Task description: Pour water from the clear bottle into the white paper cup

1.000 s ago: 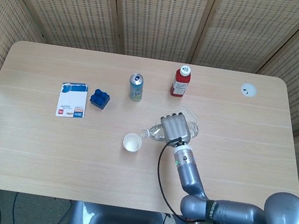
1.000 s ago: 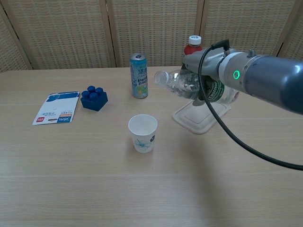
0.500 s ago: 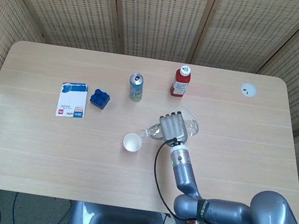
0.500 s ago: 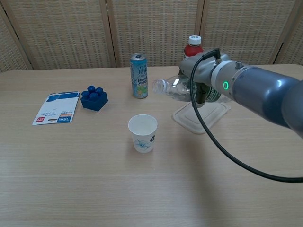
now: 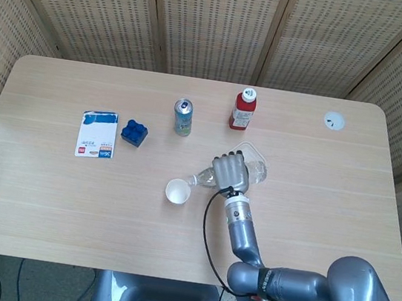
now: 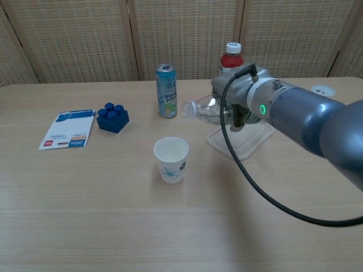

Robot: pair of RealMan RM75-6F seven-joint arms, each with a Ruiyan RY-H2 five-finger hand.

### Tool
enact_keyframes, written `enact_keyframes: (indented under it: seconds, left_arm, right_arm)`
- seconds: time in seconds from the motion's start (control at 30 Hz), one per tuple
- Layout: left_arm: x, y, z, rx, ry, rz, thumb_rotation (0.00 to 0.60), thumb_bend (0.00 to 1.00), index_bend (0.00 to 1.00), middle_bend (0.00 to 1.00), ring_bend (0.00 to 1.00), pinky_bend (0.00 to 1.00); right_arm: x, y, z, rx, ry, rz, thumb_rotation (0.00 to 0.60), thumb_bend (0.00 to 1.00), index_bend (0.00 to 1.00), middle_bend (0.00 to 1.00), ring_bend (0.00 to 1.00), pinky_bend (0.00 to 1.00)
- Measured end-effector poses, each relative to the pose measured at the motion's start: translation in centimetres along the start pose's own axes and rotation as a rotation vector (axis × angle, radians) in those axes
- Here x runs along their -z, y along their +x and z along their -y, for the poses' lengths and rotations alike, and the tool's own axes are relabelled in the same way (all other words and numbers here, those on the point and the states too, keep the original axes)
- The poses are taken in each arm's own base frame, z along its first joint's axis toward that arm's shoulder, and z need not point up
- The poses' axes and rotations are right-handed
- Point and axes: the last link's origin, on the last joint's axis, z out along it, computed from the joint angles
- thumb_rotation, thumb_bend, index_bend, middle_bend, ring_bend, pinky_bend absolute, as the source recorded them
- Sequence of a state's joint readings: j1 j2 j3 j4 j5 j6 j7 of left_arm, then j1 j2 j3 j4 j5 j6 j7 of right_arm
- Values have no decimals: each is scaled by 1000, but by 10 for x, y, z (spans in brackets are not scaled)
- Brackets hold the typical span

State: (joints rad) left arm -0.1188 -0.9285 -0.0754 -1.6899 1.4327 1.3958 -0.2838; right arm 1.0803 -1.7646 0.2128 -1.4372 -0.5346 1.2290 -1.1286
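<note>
My right hand (image 5: 231,173) (image 6: 229,93) grips the clear bottle (image 5: 204,176) (image 6: 199,109) and holds it tipped on its side above the table, neck pointing toward the robot's left. The bottle mouth hangs just right of and above the white paper cup (image 5: 176,191) (image 6: 171,158), which stands upright on the table. No water stream shows between them. My left hand shows only at the far left edge of the head view.
A clear plastic tray (image 6: 241,137) lies under the right hand. Behind stand a red bottle with a white cap (image 5: 243,109) (image 6: 230,55) and a drinks can (image 5: 183,116) (image 6: 166,90). A blue block (image 5: 134,133) (image 6: 112,118) and a white-blue packet (image 5: 97,134) (image 6: 69,136) lie at the left.
The right hand has carried the tipped bottle slightly toward the cup and lower. The cup has not moved.
</note>
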Motion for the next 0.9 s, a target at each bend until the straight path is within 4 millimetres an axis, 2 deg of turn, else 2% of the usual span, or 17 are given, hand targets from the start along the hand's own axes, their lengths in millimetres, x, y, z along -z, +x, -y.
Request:
enact_keyframes:
  seconds: [0.3, 0.9]
  left_arm:
    - [0, 1, 1, 7, 0, 0, 600, 108, 0, 0, 0, 0]
    - [0, 2, 0, 6, -1, 2, 600, 108, 0, 0, 0, 0]
  right_arm:
    - [1, 4, 8, 43, -17, -16, 600, 751, 548, 594, 582, 733]
    - [1, 2, 10, 89, -34, -32, 600, 751, 548, 596, 585, 735]
